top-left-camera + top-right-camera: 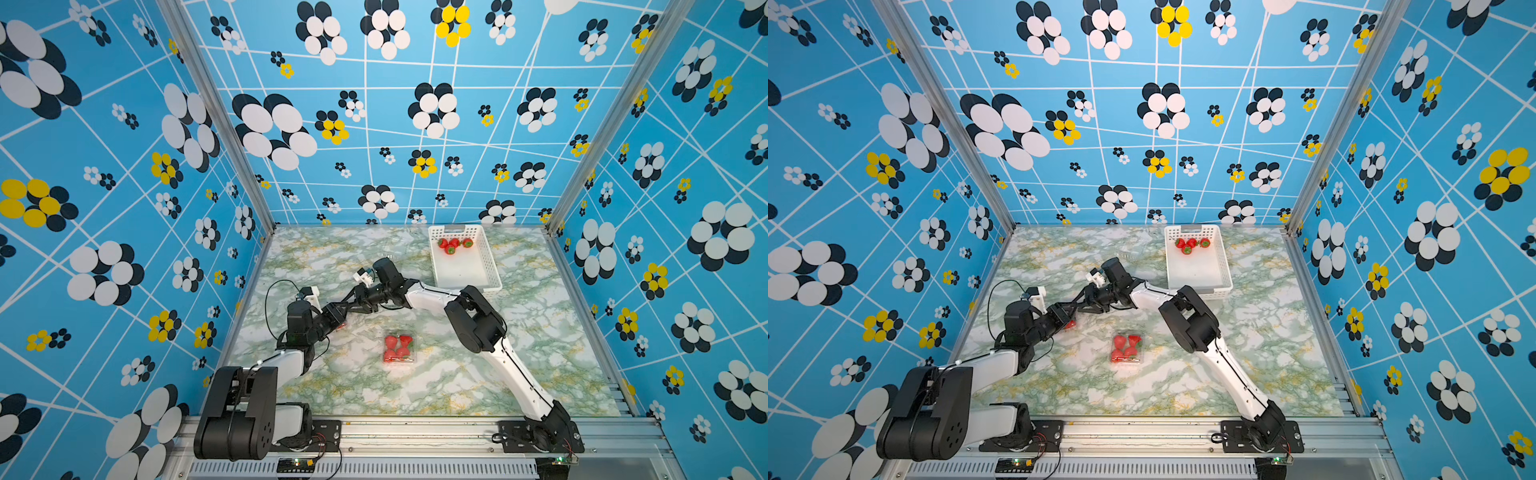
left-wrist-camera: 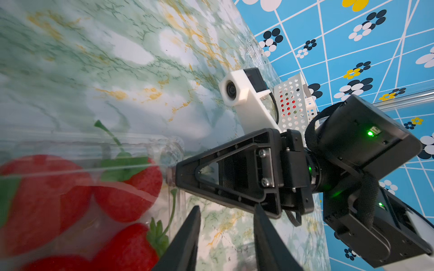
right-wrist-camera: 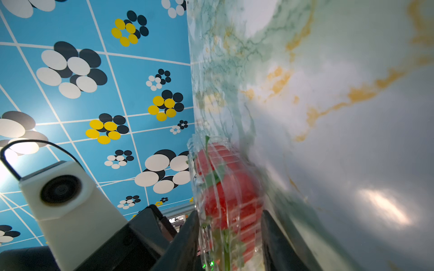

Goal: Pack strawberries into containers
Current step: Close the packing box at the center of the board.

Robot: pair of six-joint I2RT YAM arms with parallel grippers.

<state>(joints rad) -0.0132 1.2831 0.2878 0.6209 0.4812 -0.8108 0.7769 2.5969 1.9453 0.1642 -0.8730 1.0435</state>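
Observation:
A clear container (image 2: 70, 145) holding red strawberries (image 2: 126, 187) sits on the marble table left of centre, mostly hidden under both grippers in the top views. My left gripper (image 2: 226, 211) (image 1: 341, 316) stands open beside its wall, with bare table between the fingers. My right gripper (image 3: 229, 212) (image 1: 349, 307) comes in from the opposite side, open, with the end of this container (image 3: 211, 150) and a strawberry (image 3: 230, 187) between its jaws. A second container (image 1: 400, 347) (image 1: 1126, 347) with several strawberries rests at mid-table, away from both grippers.
A white perforated basket (image 1: 469, 286) (image 1: 1200, 291) at the back right holds several loose strawberries (image 1: 453, 245) at its far end. A faint clear plastic shape (image 2: 254, 50) lies near the back wall. Patterned blue walls close in three sides; a metal rail runs along the front.

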